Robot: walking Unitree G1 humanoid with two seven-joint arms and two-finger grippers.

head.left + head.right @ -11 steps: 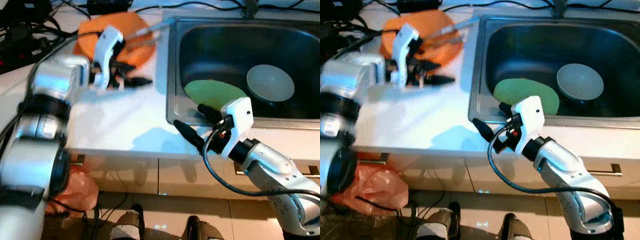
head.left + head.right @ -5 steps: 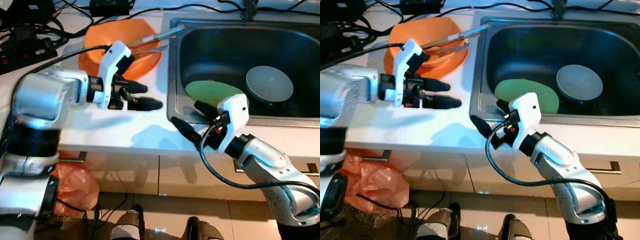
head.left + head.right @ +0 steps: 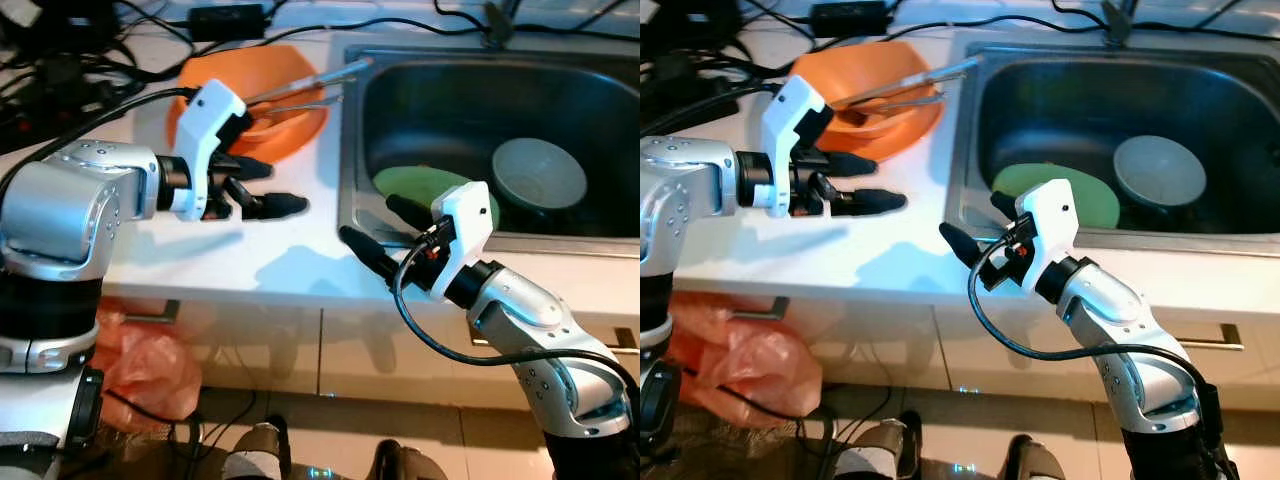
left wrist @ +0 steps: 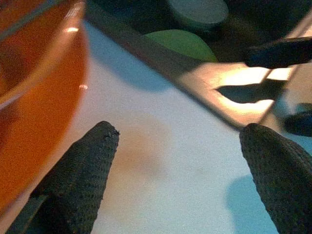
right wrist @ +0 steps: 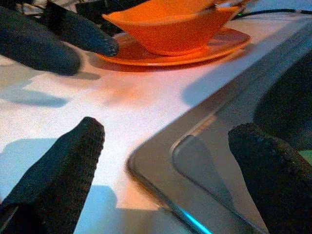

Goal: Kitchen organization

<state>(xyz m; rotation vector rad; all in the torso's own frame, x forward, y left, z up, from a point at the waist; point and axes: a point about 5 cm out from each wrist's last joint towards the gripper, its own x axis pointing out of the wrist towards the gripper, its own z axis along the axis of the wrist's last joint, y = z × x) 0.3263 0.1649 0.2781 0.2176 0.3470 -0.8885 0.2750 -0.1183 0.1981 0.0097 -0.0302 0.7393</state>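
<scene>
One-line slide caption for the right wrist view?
Open right gripper over the sink edge, facing the orange bowl.

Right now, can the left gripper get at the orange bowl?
Probably yes. The left gripper is open over bare white counter, right beside the orange bowl on its orange plate, nothing between them. The metal utensils lying across the bowl could shift.

Left gripper (image 3: 265, 187) fingers apart above counter (image 3: 250, 250), orange bowl (image 3: 262, 105) just behind; right gripper (image 3: 385, 228) spread over sink (image 3: 350, 215) rim, green plate (image 3: 425, 187) beside.
</scene>
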